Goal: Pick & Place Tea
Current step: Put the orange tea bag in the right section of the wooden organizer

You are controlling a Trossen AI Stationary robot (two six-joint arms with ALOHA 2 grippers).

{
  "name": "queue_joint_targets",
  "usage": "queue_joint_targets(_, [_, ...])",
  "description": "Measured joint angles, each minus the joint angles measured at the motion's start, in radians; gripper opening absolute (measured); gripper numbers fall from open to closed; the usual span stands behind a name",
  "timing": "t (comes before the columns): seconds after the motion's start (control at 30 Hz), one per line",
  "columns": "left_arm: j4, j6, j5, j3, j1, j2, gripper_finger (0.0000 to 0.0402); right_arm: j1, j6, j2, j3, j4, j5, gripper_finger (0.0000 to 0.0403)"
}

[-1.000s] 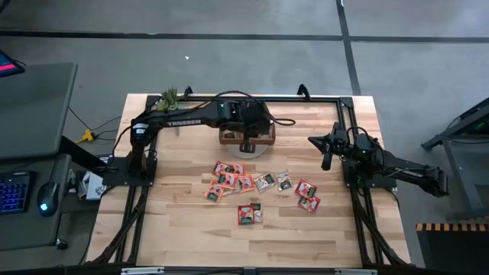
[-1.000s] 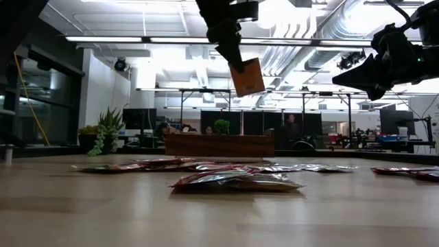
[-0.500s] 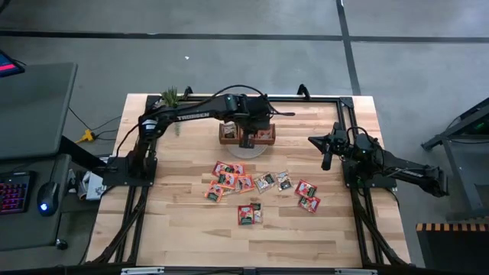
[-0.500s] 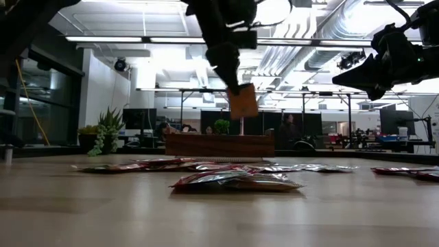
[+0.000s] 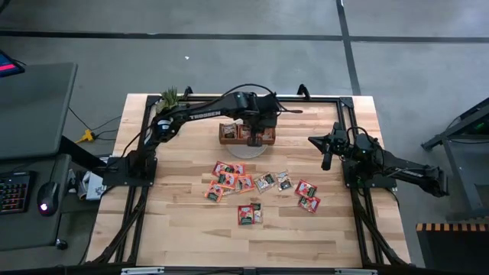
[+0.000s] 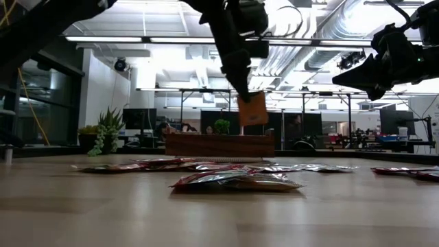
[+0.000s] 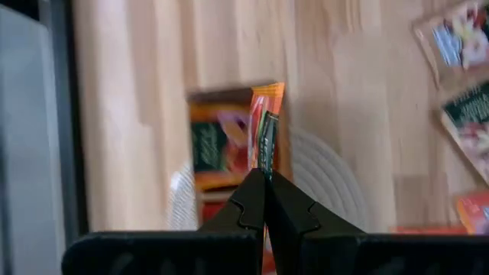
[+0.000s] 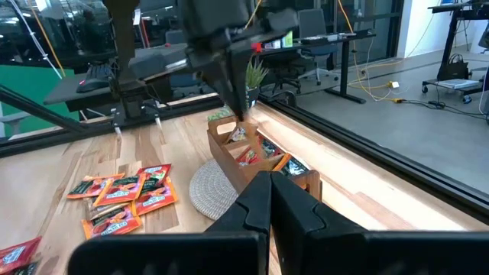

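Left pincer (image 7: 265,177) pinches orange sachet (image 7: 266,130) above wooden tray (image 5: 246,134); right waits.

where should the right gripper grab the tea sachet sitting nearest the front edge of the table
The front tea sachet lies flat on the table, so there is no raised part to pinch. Probably best to come straight down from above and close on one free outer edge, away from the sachet touching its side. The right gripper waits off to the right.

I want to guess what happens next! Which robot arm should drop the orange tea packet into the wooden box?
Left. The left gripper already pinches the orange tea packet right above the wooden tray. The right gripper hangs off to the side, shut and holding nothing, away from the tray.
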Motion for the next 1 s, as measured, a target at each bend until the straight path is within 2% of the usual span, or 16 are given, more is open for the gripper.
queue_joint_targets(0.63, [-0.01,-0.103,0.036,0.005,0.047,-0.003,0.0,0.0,0.0,0.0,0.0,0.0,0.0,0.0])
queue_joint_targets(1.0, [-0.022,-0.108,0.071,0.004,0.057,0.065,0.0,0.0,0.0,0.0,0.0,0.0,0.0,0.0])
